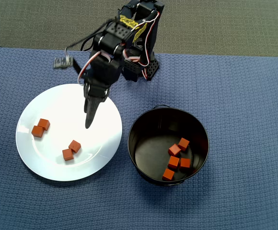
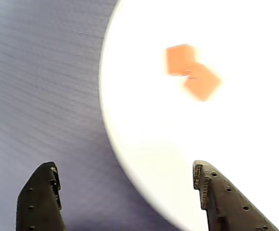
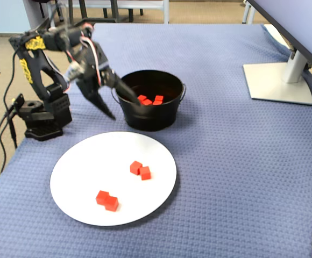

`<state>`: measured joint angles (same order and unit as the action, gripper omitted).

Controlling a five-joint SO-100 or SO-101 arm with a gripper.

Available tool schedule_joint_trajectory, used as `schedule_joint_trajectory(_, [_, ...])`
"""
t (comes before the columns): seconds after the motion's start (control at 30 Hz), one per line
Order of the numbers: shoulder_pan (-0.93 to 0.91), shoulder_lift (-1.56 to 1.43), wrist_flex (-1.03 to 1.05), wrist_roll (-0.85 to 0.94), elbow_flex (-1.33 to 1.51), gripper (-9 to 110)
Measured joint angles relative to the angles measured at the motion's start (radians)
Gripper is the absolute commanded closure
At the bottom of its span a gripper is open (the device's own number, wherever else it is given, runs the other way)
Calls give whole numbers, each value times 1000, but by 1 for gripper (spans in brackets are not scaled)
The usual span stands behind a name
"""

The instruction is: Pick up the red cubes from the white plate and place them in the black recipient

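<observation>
Four red cubes (image 1: 43, 124) lie on the white plate (image 1: 52, 100) at the left of the overhead view, in two touching pairs: one near the plate's left edge, one lower and nearer the middle (image 1: 74, 146). Five more already sit in the black pot (image 1: 151, 122) at the lower right of that frame, bunched toward its right wall (so the job looks a little over half done).

The gripper (image 1: 88, 125) hangs above the plate's upper right part, fingers pointing down and holding nothing. In the wrist view its two dark fingertips (image 2: 41, 192) stand well apart at the bottom corners of the frame, with the plate's rim (image 2: 108, 125) and the blue cloth (image 2: 33, 72) between them. That spread, empty claw suits an arm lining up on the next cube, probably the pair showing blurred in the upper right of the wrist view (image 2: 180, 58).

From above, the fingers stack into one dark blade, so the gap cannot be judged there; the wrist camera settles it. The fixed view from the side shows the claw (image 3: 123, 105) high off the plate, at the pot's height, and the arm's base (image 3: 40, 121) at the left.
</observation>
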<state>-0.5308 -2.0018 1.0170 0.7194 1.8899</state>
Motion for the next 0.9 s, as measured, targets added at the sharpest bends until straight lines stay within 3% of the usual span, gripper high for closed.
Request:
schedule_joint_trajectory(0.13, [-54,103,-52,186,48,75])
schedule_joint_trajectory(0.43, [-114,232,-169,834,144,77])
schedule_joint_trajectory(0.6, [-101,268,-273,953,190,77])
schedule_joint_trajectory(0.9, [-101,333,-321,974,190,78])
